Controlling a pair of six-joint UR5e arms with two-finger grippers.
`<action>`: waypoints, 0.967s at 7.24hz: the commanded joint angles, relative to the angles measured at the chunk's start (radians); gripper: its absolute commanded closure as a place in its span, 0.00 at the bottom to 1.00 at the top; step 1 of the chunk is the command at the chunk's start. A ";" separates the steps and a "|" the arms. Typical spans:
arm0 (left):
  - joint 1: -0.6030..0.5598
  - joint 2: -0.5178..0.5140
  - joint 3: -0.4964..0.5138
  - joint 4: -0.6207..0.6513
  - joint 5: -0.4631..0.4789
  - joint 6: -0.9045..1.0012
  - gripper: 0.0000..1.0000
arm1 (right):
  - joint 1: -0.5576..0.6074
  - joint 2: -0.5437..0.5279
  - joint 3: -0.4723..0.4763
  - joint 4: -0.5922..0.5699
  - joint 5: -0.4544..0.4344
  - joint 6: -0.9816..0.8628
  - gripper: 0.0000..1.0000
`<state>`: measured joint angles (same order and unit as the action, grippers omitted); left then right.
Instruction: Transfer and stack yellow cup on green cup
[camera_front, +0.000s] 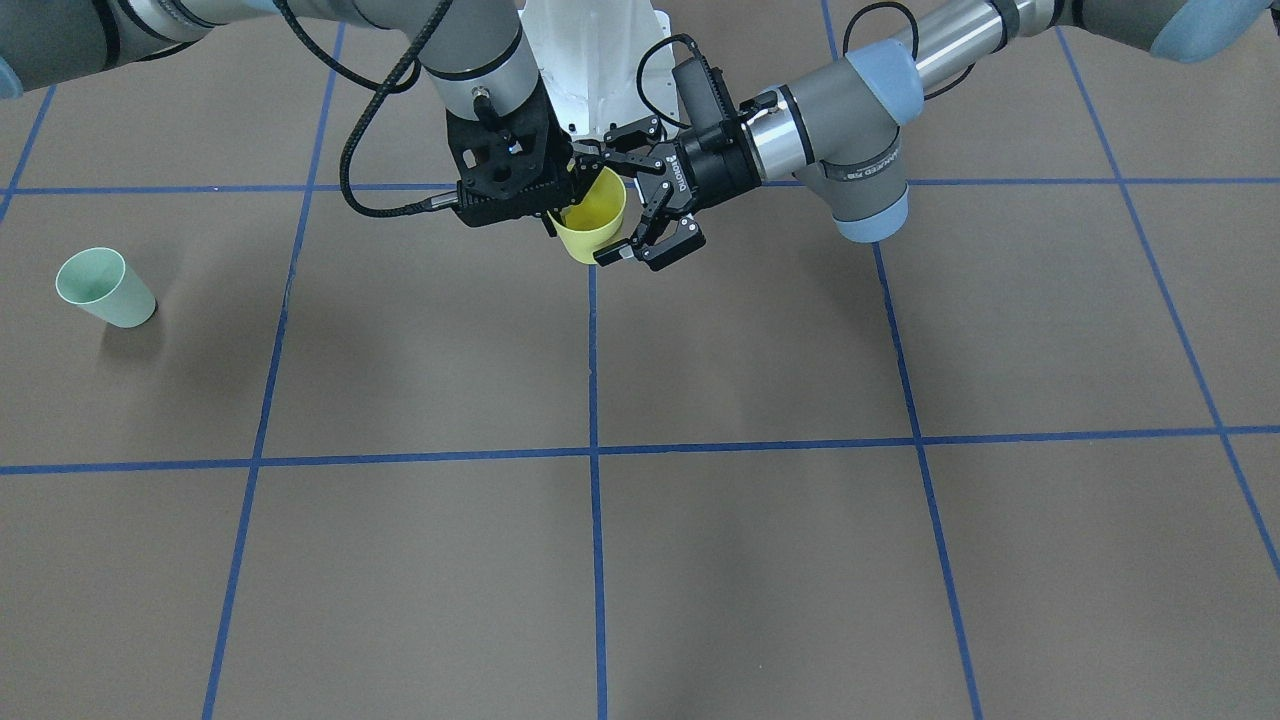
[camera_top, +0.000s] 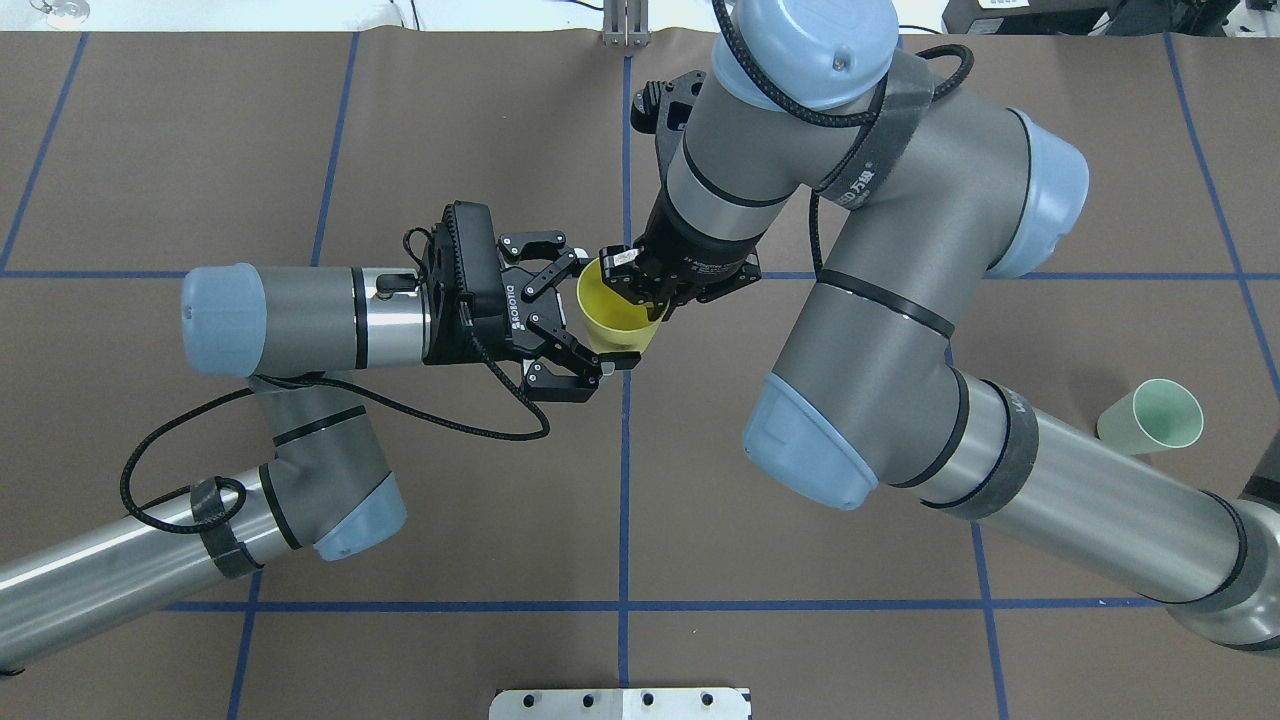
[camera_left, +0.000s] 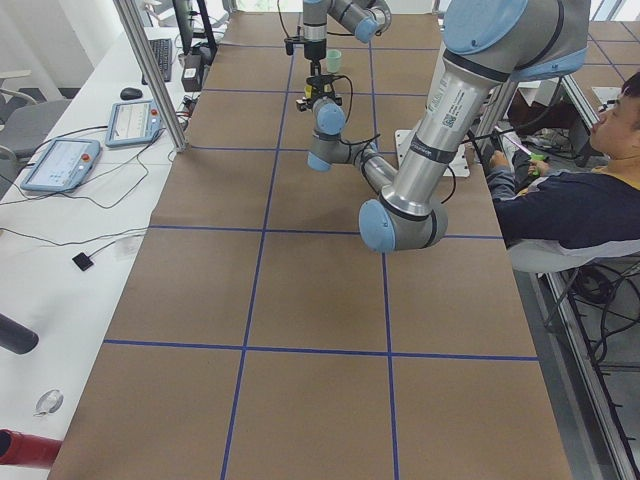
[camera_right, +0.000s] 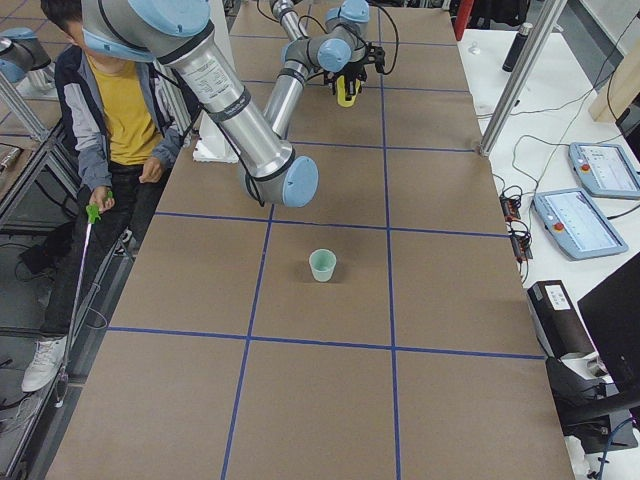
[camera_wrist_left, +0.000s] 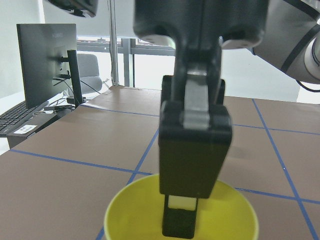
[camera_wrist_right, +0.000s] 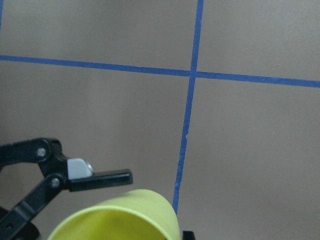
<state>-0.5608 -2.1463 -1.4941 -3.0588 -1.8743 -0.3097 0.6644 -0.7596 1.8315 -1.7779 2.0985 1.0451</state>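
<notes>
Above the table (camera_top: 300, 150), right hand (camera_top: 640, 293) pinches tapered yellow cup (camera_front: 590, 228) by the rim; left hand (camera_top: 603, 308) gapes.

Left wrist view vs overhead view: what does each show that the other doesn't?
Left wrist only: the right gripper with one finger reaching down inside the yellow cup, and a monitor in the background. Overhead only: the green cup standing far to the right, and the left gripper open beside the yellow cup. Both: the right gripper gripping the yellow cup's rim.
</notes>
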 joint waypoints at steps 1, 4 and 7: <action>-0.002 0.000 0.000 0.000 0.000 -0.002 0.00 | 0.030 -0.012 0.002 0.000 0.008 -0.002 1.00; -0.002 0.002 0.000 -0.002 0.000 -0.005 0.00 | 0.099 -0.068 0.009 0.000 0.008 -0.036 1.00; -0.083 0.028 -0.005 0.128 0.112 -0.031 0.00 | 0.251 -0.145 0.018 0.000 0.005 -0.048 1.00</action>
<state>-0.5951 -2.1351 -1.4953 -3.0142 -1.7931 -0.3371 0.8529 -0.8701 1.8446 -1.7782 2.1028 1.0030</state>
